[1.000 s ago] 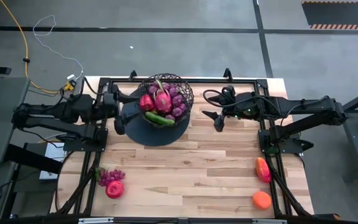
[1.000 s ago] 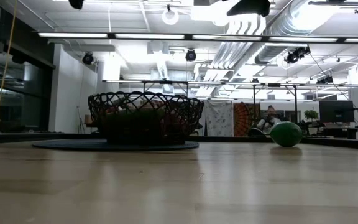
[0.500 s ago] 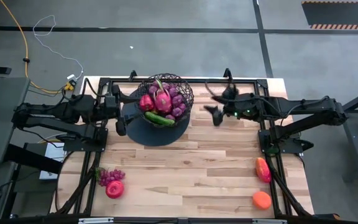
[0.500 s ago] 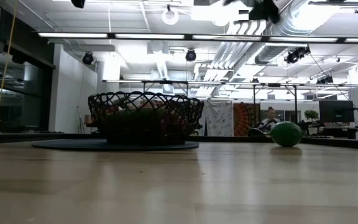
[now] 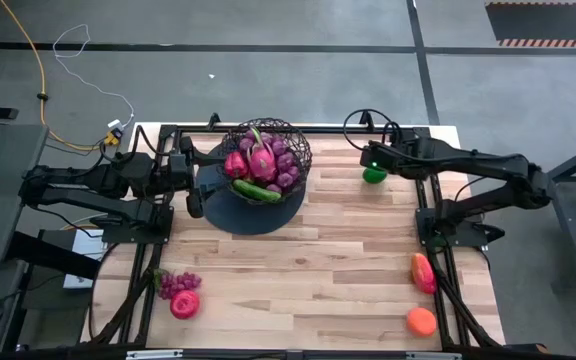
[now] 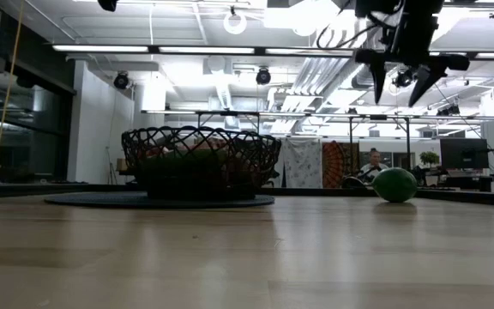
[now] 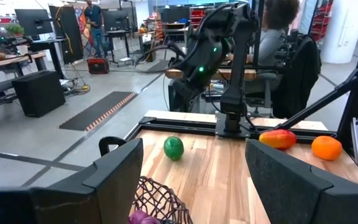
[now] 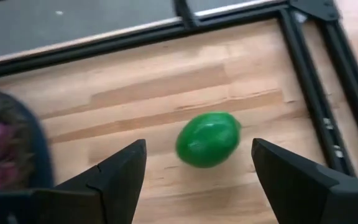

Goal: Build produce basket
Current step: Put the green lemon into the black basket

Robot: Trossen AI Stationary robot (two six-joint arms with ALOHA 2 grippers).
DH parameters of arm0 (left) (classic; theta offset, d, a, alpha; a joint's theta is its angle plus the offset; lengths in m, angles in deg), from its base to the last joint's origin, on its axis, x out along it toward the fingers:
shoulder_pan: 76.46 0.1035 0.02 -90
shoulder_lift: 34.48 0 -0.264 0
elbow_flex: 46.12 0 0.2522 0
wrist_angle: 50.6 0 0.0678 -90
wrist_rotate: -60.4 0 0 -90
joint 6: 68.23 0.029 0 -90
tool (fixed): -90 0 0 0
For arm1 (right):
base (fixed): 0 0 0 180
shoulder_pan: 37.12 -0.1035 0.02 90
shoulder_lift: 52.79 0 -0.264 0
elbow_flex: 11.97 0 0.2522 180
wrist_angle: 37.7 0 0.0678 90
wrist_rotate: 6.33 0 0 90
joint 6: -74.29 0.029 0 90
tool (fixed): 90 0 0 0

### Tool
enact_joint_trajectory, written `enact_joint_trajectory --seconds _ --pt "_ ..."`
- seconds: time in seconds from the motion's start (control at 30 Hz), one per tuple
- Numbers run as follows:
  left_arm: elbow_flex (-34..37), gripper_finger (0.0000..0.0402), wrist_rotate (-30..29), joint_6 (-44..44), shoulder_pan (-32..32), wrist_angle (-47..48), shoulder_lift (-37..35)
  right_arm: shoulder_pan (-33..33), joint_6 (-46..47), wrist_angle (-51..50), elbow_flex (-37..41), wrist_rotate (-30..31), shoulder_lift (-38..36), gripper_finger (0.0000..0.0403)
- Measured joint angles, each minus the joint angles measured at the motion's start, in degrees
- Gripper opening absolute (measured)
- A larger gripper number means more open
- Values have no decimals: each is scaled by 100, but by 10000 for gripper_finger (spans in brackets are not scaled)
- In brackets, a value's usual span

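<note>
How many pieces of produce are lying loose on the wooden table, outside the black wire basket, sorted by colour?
Green: 1, the round green fruit near the table's far edge, under the right gripper.
Purple: 1, the bunch of purple grapes.
Red: 2, the round red fruit beside the grapes and the oblong red-orange fruit.
Orange: 1, the round orange.
Total: 5.

Pale wood-plank counter (image 5: 308,270) with produce scattered at its edges

A flat dark round disc (image 5: 253,205) lies toward the far left of the counter, with the black wire basket (image 5: 265,152) on it. A green round fruit (image 5: 373,175) lies alone on the far right planks. At the near left corner, a bunch of purple grapes (image 5: 175,283) touches a red fruit (image 5: 184,303). On the right side lie an orange-red fruit (image 5: 423,272) and, nearer the front edge, an orange (image 5: 420,320).
</note>
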Motion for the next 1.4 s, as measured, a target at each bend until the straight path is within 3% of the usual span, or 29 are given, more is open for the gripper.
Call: enact_joint_trajectory --seconds 0.4,0.53,0.73,0.93,1.4 --pt "-1 273 -6 6 1 0 0 797 406 25 272 -479 946 282" --pt "-1 273 -6 6 0 2 0 897 763 716 1381 -1195 510 280" --pt "-1 273 -89 8 1 2 0 899 1129 2308 2305 -1316 -466 271" --pt "-1 273 -96 8 1 0 0 1076 1473 2752 2371 -1109 -417 271" --pt "-1 273 -96 8 1 0 0 1761 1875 3451 2352 -1735 710 271"
